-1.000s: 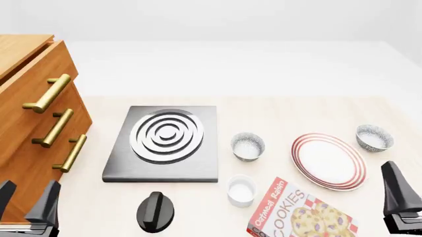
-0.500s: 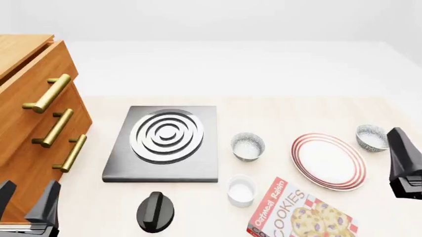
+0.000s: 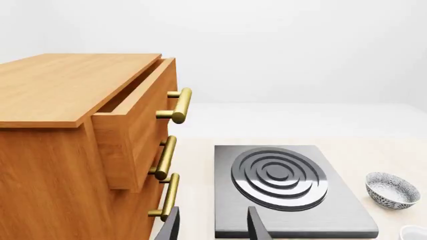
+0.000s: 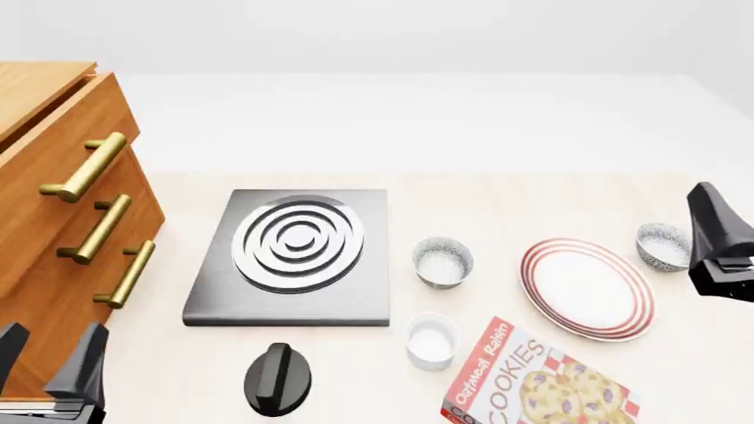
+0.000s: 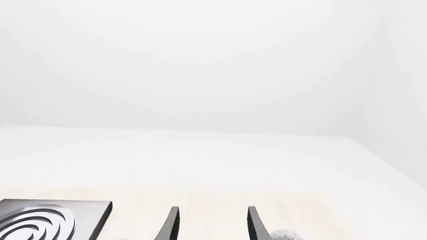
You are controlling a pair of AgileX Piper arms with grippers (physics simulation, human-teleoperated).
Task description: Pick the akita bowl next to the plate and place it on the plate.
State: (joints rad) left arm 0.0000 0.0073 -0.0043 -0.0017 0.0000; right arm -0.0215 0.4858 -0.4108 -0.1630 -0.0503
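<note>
The plate (image 4: pixel 587 287), white with red rings, lies right of centre. One akita bowl (image 4: pixel 659 246), speckled grey, stands just beyond the plate's right edge. Its look-alike bowl (image 4: pixel 443 261) (image 3: pixel 392 189) sits between the plate and the stove. My right gripper (image 4: pixel 728 221) (image 5: pixel 210 227) hangs at the right edge of the front view, right beside the bowl by the plate and hiding part of it. It is open and empty; a sliver of that bowl (image 5: pixel 283 234) shows past one finger. My left gripper (image 4: pixel 48 355) (image 3: pixel 213 227) is open low at the front left.
A grey stove plate (image 4: pixel 295 256) with white rings lies mid-left, with a black knob (image 4: pixel 278 378) in front of it. A wooden drawer cabinet (image 4: pixel 65 221) stands at the left. A white cup (image 4: pixel 430 340) and a cookie box (image 4: pixel 536 380) sit near the front.
My right gripper has travelled away from the front edge, from beside the plate's near side to beside the bowl at the plate's right. The left arm and all objects stayed put.
</note>
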